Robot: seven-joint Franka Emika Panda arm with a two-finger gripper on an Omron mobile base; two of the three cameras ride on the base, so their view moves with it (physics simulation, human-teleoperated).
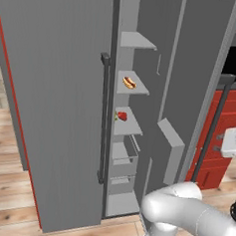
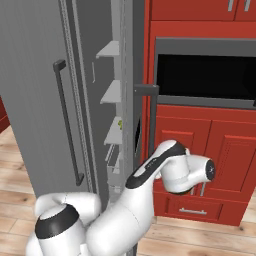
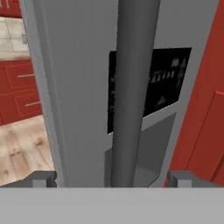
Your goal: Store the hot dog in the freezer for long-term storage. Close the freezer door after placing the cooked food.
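1. Your tiny tan bun with its reddish sausage, the hot dog, already lies on a pale grey freezer shelf, on the second shelf from the top and one shelf above a small red strawberry-like item. The storing step looks done.
2. What is left is the closing: the tall plain grey freezer door stands wide open, swung out to the right of that shelf.
3. Your gripper sits at the door's long dark grey bar handle, its two dark tips spread apart on either side of the bar and not clamped on it.
4. Beyond the handle you see a black dispenser panel and red cabinets.
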